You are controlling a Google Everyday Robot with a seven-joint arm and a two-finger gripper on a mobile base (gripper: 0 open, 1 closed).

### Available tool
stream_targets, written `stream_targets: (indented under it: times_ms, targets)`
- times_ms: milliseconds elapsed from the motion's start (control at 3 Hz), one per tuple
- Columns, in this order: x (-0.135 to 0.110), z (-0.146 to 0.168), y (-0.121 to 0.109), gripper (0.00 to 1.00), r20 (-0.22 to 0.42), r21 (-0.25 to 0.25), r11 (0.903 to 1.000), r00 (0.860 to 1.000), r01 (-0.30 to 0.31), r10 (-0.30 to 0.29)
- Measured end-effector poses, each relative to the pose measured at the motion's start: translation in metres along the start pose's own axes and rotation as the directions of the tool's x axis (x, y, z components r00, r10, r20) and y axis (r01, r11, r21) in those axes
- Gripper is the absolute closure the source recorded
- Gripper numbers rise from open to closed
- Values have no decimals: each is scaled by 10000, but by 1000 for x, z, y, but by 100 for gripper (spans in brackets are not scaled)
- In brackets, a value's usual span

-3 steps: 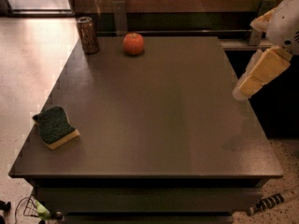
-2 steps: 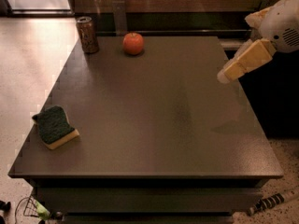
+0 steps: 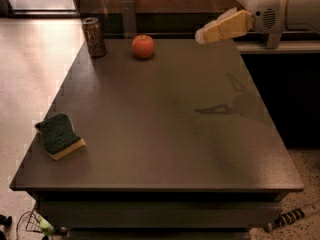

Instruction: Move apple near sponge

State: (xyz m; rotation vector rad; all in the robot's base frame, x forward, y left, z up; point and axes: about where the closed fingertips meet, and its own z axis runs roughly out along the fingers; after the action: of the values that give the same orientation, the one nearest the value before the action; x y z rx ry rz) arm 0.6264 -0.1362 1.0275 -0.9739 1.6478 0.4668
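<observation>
The red-orange apple (image 3: pixel 143 46) sits on the dark table (image 3: pixel 160 119) near its far edge, left of centre. The sponge (image 3: pixel 59 136), dark green on top with a yellow base, lies near the table's front left corner, far from the apple. My gripper (image 3: pixel 201 35) hangs above the far right part of the table, pointing left toward the apple, about a hand's width to the apple's right and higher than it. It holds nothing that I can see.
A brown drink can (image 3: pixel 93 37) stands at the far left corner, close to the left of the apple. A low ledge (image 3: pixel 275 46) runs behind the table's right side. Beyond the table's right edge is a dark cabinet front.
My gripper has swung up and to the left, from beside the table's right edge to above its far right part, closer to the apple. Apple, sponge and can have not moved.
</observation>
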Motion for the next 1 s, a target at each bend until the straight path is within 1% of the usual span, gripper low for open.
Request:
stream_targets:
  times_ms: [333, 667, 1000]
  targets:
    - [-14, 23, -3, 0, 948, -111, 9992, 9947, -395, 404]
    - [-43, 41, 21, 0, 578, -553, 9984, 9982, -92, 124]
    - [-68, 45, 52, 0, -657, -916, 9951, 9969, 375, -436]
